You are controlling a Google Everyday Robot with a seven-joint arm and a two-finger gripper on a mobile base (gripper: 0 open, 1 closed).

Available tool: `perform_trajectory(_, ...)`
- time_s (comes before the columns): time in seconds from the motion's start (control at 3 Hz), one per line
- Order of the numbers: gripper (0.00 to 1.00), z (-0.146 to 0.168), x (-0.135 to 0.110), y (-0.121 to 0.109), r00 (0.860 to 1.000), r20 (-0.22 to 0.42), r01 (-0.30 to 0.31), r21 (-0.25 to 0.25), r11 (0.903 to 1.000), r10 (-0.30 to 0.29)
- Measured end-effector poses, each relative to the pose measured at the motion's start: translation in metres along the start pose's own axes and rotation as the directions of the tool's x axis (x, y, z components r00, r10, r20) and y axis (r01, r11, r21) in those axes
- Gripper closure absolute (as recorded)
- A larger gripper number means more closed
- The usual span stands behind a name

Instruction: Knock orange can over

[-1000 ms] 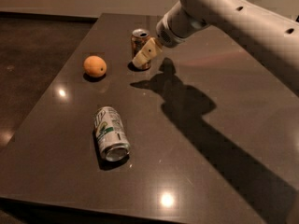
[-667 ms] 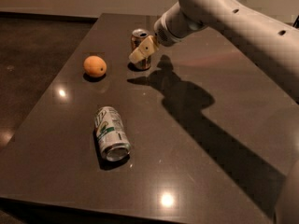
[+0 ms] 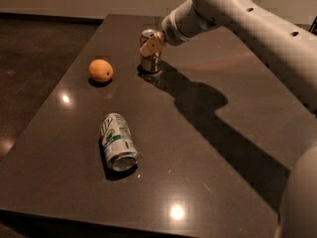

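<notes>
The orange can, coppery with a silver top, stands upright near the far middle of the dark table. My gripper reaches in from the upper right on the white arm and sits right against the can's upper right side, its pale fingers overlapping the can's top half. The can's lower body and part of its rim still show.
A round orange fruit lies left of the can. A white-and-green can lies on its side toward the front left. The table's left edge runs close beside the fruit, with dark floor beyond.
The gripper has shifted slightly toward the far side and left, closer against the can's top. The can still stands upright in the same spot.
</notes>
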State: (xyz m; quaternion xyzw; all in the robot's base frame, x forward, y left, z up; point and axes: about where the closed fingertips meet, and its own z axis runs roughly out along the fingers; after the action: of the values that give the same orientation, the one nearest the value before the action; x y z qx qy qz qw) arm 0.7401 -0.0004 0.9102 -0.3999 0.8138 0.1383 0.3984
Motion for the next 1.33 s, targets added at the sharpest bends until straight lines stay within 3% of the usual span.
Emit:
perform_trajectory(0.33,0.62,-0.008,-0.007,0.002,1.000,0.027,0.006,-0.035,0.9994,-0.005)
perform_trajectory(0.67,0.87,-0.033,-0.016,-0.002,0.999,0.005,0.050,-0.044,0.9978,-0.050)
perform_trajectory(1.0,1.00,-0.062,-0.025,-0.010,0.987,-0.091,0.132,-0.020,0.9911,-0.133)
perform_trajectory(1.33,1.00,-0.082,-0.011,-0.011,0.939,-0.252,0.232,-0.036,0.9721,-0.233)
